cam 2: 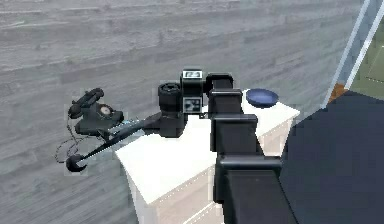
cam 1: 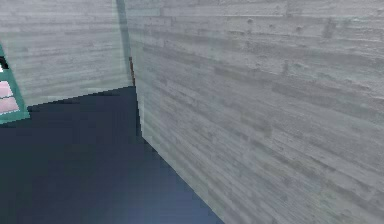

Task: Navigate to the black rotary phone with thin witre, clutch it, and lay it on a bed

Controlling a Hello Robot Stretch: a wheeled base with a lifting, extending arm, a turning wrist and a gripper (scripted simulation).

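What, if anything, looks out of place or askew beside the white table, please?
The black rotary phone hangs tilted in mid-air past the white table, its thin wire dangling below. It hangs at the far end of the tool, clear of every surface, so the tool holds it. Nothing else stands out.

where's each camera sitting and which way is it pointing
Forward view: on the robot, facing ahead and slightly down at a grey plank wall and dark blue floor; nothing of the robot itself.
Arm side view: on the robot's body, facing out sideways at a white table with a blue bowl; the arm and gripper show, the black rotary phone hanging at its far end.
Shared: grey plank wall, probably the same one.
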